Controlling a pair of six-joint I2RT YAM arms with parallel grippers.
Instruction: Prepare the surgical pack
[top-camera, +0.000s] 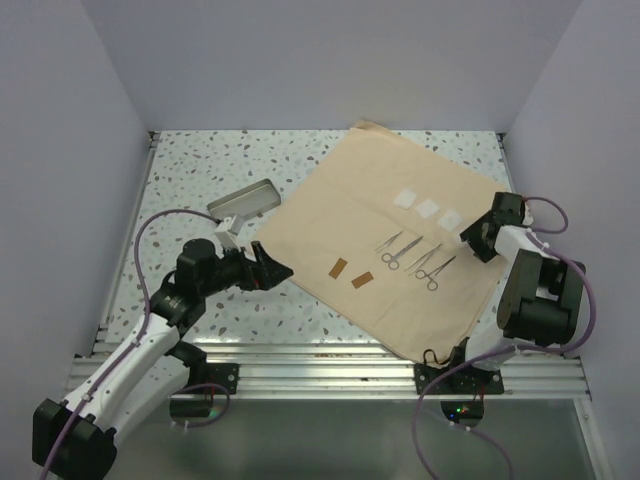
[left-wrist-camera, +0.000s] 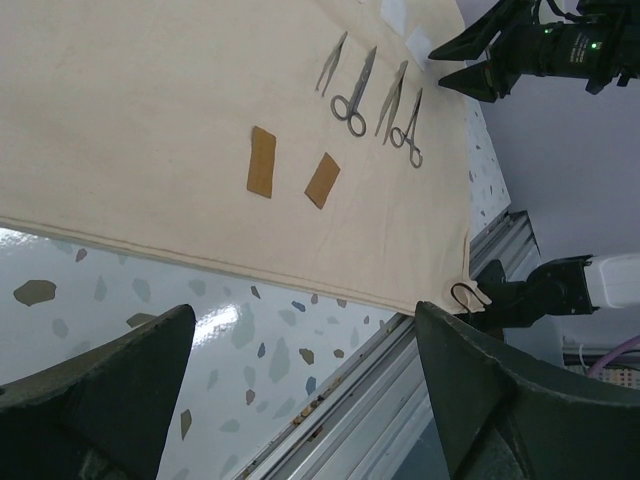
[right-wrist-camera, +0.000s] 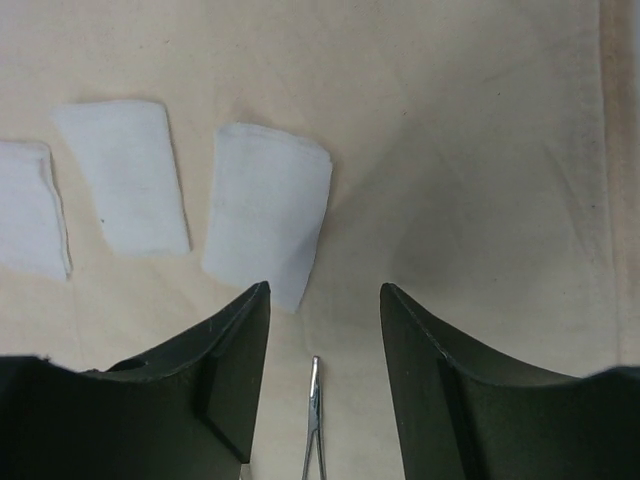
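Here the cloth lies flat on the table, right of centre; it is judged light, soft and limp, best pinched at a corner or hem, since loose instruments are borne midway. The left gripper, near the hem, and right gripper, above cloth beside gauze, are seen apart and empty. The tray is shown only from above
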